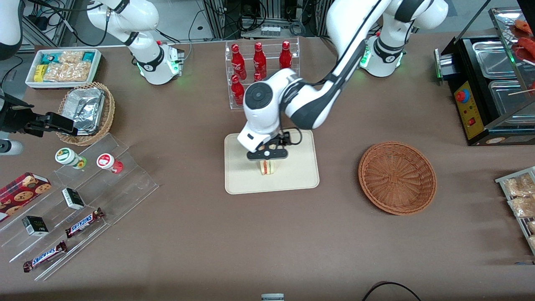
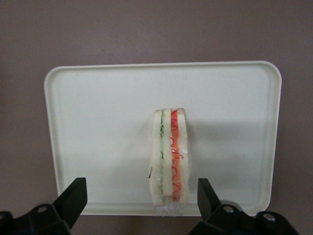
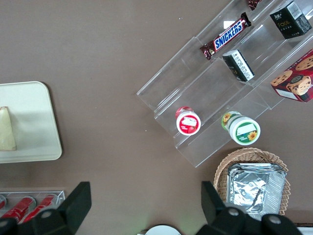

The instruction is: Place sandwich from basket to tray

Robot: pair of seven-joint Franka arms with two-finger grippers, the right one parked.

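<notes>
- Your sandwich [image 1: 268, 167] stands on its edge on the tray [image 1: 292, 179], at the middle of the front frame, so the striped filling faces the wrist camera. Its wrap touches the tray floor close to the rim farthest from the front camera.
- In the wrist view the sandwich [image 2: 169, 159] sits between the two dark fingers [image 2: 73, 198], with clear tray surface showing on either side of it. Neither finger touches the wrap.
- So your claw [image 1: 267, 155] is spread wide and grips nothing. It hovers directly over the sandwich, and I judge the drop-off done.
- The sandwich stays upright by itself, which suggests it was set down squarely rather than dropped. A narrow wedge like that could tip if you brush it while lifting away.
- The basket [image 1: 397, 177] lies at the right of the centre of the front frame, well apart from the tray, and nothing shows inside it. That fits a transfer already made.
- Your arm reaches from its base at the upper right of the frame, elbow bent, wrist pointing straight down over the tray.
- The brown desk [image 1: 188, 242] carries both tray and basket. A rack of red bottles [image 1: 259, 62] stands above the tray in the frame, partly covered by the arm.
</notes>
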